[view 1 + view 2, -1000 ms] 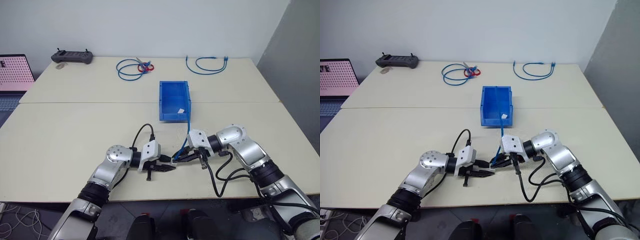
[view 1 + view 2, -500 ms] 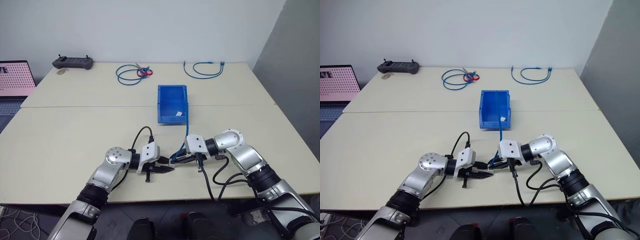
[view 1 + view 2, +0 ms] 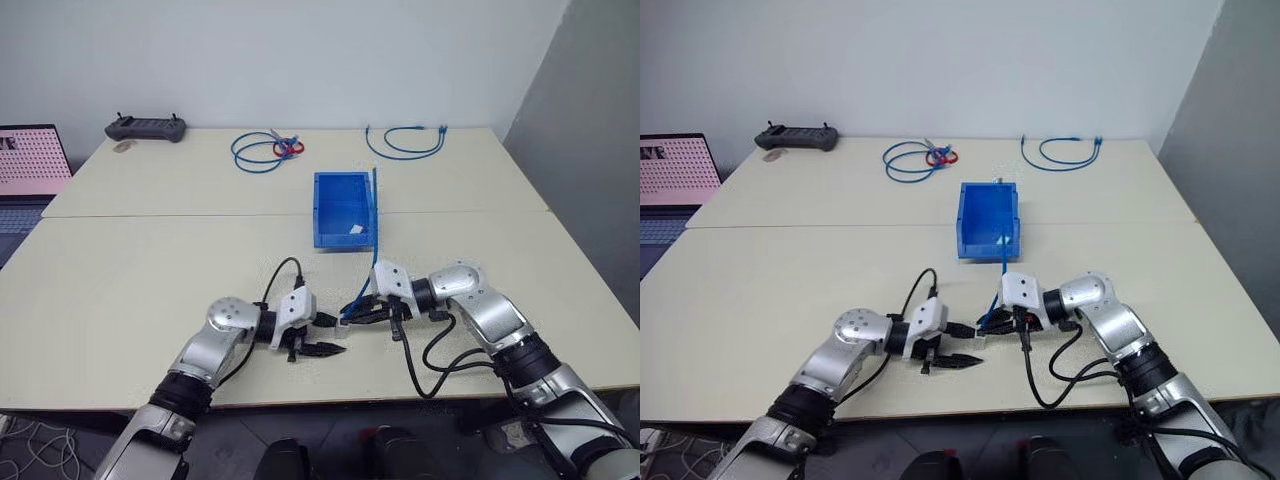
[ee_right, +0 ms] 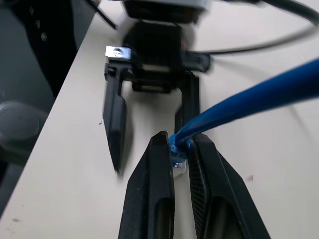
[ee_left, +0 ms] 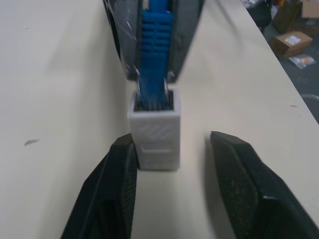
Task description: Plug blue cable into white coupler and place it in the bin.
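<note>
The bin [image 3: 343,209] sits on the bench [image 3: 150,270] well beyond both hands. The right hand [image 4: 180,149] is clamped on the blue cable [image 5: 152,47], whose length runs away toward the bin. The left wrist view shows its plug seated in the white coupler [image 5: 154,131], between the parted fingers of the left hand [image 5: 172,149].

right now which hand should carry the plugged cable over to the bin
Right. The right hand is shut on the blue cable, already plugged into the white coupler; the left hand has opened off it. The bin sits just ahead.
</note>
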`<action>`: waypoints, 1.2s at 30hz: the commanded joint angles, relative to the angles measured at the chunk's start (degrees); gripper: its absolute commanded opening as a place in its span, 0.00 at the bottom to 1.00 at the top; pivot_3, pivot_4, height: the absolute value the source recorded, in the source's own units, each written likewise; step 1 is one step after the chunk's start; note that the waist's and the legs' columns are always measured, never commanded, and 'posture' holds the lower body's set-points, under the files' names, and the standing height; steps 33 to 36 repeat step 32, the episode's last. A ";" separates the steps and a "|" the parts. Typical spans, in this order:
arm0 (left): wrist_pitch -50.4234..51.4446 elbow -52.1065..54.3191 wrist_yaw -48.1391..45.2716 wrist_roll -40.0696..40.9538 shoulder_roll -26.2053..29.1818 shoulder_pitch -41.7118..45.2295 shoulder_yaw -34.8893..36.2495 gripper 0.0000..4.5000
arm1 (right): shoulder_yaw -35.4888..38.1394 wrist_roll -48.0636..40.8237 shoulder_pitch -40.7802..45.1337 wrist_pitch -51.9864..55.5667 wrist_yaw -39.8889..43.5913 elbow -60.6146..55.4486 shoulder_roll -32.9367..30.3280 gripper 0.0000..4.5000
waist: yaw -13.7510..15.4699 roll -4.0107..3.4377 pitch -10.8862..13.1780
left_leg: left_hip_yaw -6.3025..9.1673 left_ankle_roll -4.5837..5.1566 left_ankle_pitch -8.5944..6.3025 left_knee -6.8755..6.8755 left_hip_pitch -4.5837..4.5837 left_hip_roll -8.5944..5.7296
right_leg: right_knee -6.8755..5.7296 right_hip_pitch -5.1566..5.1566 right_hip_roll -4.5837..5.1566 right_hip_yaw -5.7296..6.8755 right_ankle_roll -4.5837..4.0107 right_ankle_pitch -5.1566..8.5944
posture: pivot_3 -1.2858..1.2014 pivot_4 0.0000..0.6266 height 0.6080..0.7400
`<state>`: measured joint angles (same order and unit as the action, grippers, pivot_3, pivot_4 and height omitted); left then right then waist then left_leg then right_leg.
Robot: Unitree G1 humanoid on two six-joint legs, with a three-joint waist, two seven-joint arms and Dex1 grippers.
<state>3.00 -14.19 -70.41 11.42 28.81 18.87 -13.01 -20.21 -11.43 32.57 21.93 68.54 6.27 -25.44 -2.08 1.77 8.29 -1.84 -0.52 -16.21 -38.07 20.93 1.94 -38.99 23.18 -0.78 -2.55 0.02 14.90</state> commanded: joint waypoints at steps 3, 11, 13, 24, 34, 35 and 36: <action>8.49 16.94 13.37 6.36 -1.06 -6.01 10.72 0.85 | 14.36 -11.42 8.62 23.00 -9.52 -4.09 1.09 0.03 | 0.09 -0.16 0.70 | -0.01 -0.01 0.00 0.00 0.19 0.07 | 0.00 0.14 0.05 0.04 -0.01 -0.01 | 0.52 0.24 1.00; 16.62 31.14 38.36 7.67 -11.32 -5.36 19.14 0.99 | 29.29 -11.21 32.76 23.73 -35.71 24.37 11.54 0.03 | 0.13 -0.22 0.78 | 0.13 -0.04 0.01 -0.03 1.15 -0.07 | 0.00 0.94 0.14 0.15 -0.23 -0.25 | 0.52 0.24 1.00; 18.01 33.39 42.14 7.08 -14.13 -5.99 18.32 1.00 | 31.57 -10.37 37.69 19.73 -40.58 33.73 12.55 0.21 | 0.26 -0.17 0.75 | 0.12 -0.04 0.01 0.01 1.20 -0.17 | 0.03 0.96 0.24 0.16 -0.21 -0.27 | 0.52 0.24 1.00; 21.66 35.96 49.56 6.19 -18.19 -8.40 15.03 1.00 | 25.85 -2.89 37.58 12.85 -37.87 41.76 8.08 0.78 | 0.55 -0.20 0.77 | 0.06 -0.05 0.01 0.04 1.91 -0.34 | 0.46 1.31 0.48 0.22 -0.06 -0.37 | 0.52 0.24 1.00; 25.00 31.32 56.89 7.50 -21.06 -6.98 20.39 1.00 | 26.93 -7.70 10.22 29.30 -39.41 -4.69 1.76 0.83 | 0.65 -0.22 0.77 | 0.25 -0.05 0.01 -0.01 1.91 -0.34 | 0.46 1.20 0.46 0.35 -0.01 -0.37 | 0.52 0.24 1.00; 25.00 31.32 56.89 7.50 -21.06 -6.98 20.39 1.00 | 26.93 -7.70 10.22 29.30 -39.41 -4.69 1.76 0.83 | 0.65 -0.22 0.77 | 0.25 -0.05 0.01 -0.01 1.91 -0.34 | 0.46 1.20 0.46 0.35 -0.01 -0.37 | 0.52 0.24 1.00; 25.00 31.32 56.89 7.50 -21.06 -6.98 20.39 1.00 | 26.93 -7.70 10.22 29.30 -39.41 -4.69 1.76 0.83 | 0.65 -0.22 0.77 | 0.25 -0.05 0.01 -0.01 1.91 -0.34 | 0.46 1.20 0.46 0.35 -0.01 -0.37 | 0.52 0.24 1.00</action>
